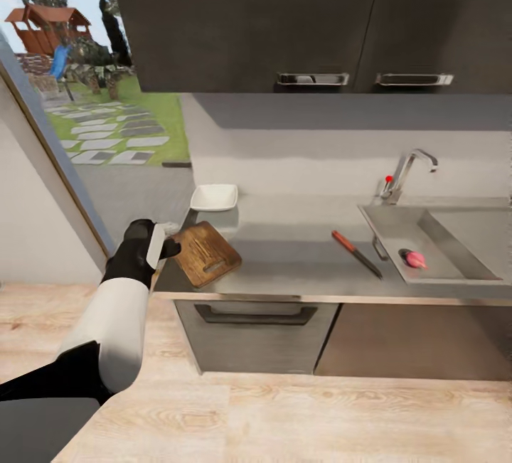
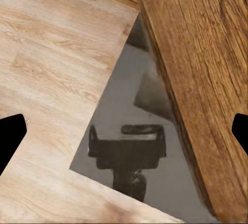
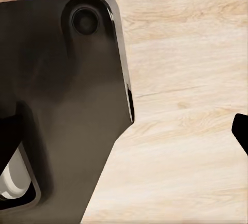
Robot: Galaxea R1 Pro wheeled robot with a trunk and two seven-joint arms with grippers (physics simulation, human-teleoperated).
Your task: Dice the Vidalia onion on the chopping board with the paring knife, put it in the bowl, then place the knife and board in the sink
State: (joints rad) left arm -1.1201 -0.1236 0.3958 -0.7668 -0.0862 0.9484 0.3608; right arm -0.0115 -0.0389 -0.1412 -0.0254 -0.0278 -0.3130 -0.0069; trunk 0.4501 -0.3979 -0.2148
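At the countertop's [image 1: 299, 249] left end, the left gripper [image 1: 165, 241], fingers spread, meets the chopping board [image 1: 206, 253]; close on its overhanging edge before shifting it; Vidalia onion [image 1: 415, 259] waits in the sink [image 1: 455, 235]

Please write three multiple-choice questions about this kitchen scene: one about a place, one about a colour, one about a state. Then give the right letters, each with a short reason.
1. Where is the Vidalia onion?
A. in the sink
B. in the bowl
C. on the chopping board

2. What colour is the handle of the paring knife?
A. white
B. red
C. blue

3. In what state is the onion?
A. diced
B. halved
C. whole

Answers:
1 A: the pinkish bulb lies in the grey basin, near its drain.
2 B: the handle end of the knife on the countertop is red.
3 C: it is one rounded bulb, with no cubes anywhere.
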